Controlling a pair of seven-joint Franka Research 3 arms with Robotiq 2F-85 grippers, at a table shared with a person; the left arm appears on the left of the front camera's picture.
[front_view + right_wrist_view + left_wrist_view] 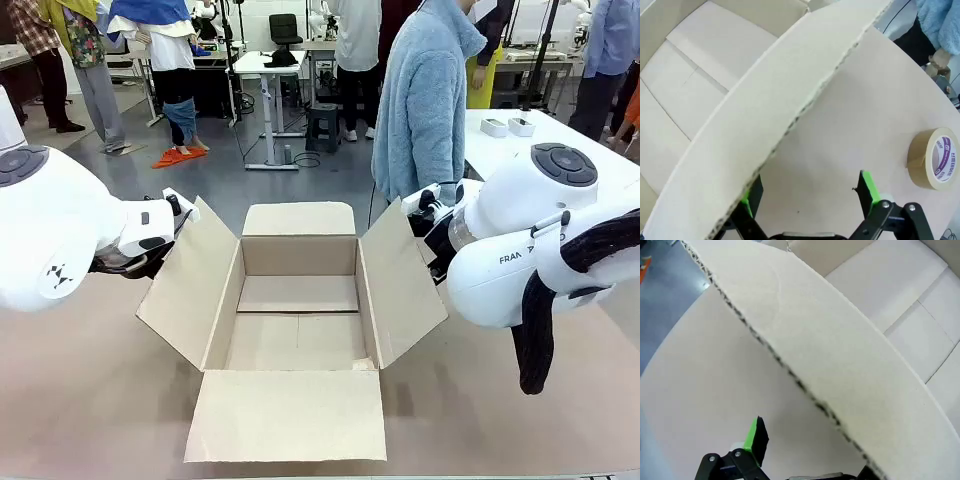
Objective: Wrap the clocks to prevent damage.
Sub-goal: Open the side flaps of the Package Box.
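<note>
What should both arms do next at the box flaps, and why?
Probably close both jaws to hold the flaps: the left gripper and right gripper sit open at the side flaps of the open brown cardboard box.

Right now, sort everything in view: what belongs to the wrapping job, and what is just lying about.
Job:
open cardboard box, empty
tape roll, probably for packing
left tool and right tool, both open at the box's side flaps

Lying about:
two small white boxes on the far white table
black stool
</note>
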